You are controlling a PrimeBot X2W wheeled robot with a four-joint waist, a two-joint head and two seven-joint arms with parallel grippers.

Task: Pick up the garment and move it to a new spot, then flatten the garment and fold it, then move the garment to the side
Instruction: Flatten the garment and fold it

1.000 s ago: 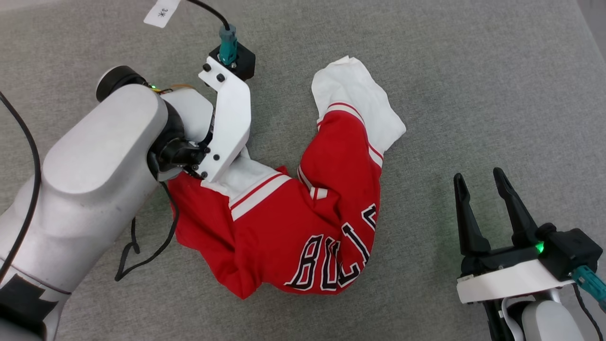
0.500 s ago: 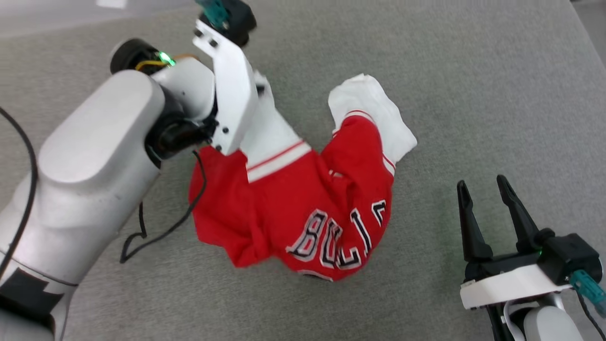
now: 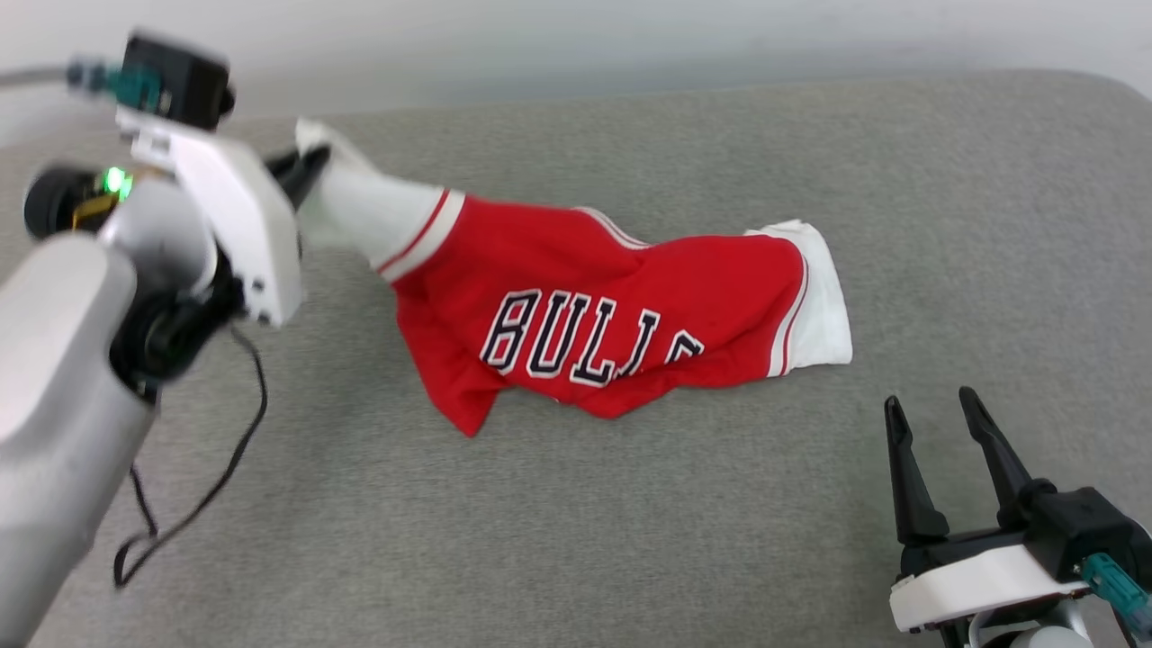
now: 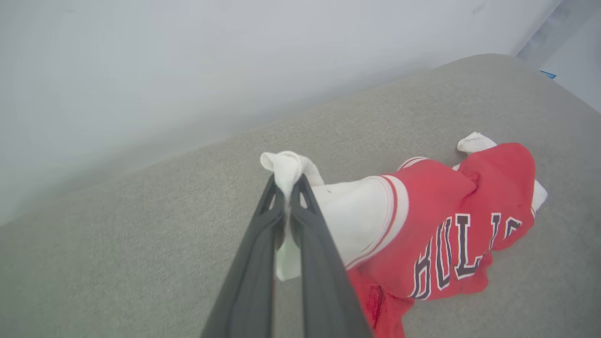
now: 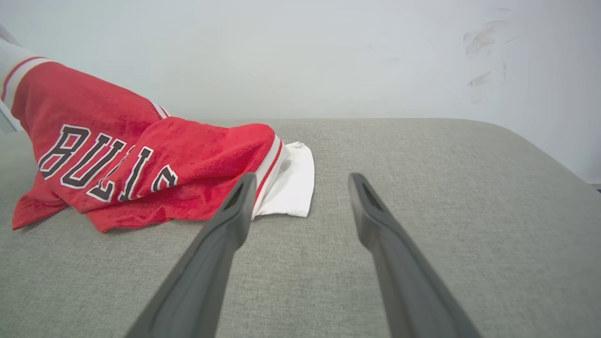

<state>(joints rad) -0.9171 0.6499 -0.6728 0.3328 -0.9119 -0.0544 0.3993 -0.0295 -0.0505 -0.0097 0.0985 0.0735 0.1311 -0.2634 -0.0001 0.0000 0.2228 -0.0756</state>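
Garment (image 3: pixel 612 306) pinched by one white sleeve in the left end effector (image 4: pixel 287 180), trailing across grey surface (image 3: pixel 630 540); right end effector (image 3: pixel 930 398) spread apart.

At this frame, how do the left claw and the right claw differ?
The left claw is shut, pinching a white sleeve of the red Bulls jersey; the right claw is open and empty. The left claw holds that sleeve above the grey cushion; the right claw is apart from the jersey, near its other sleeve. Both have two dark fingers.
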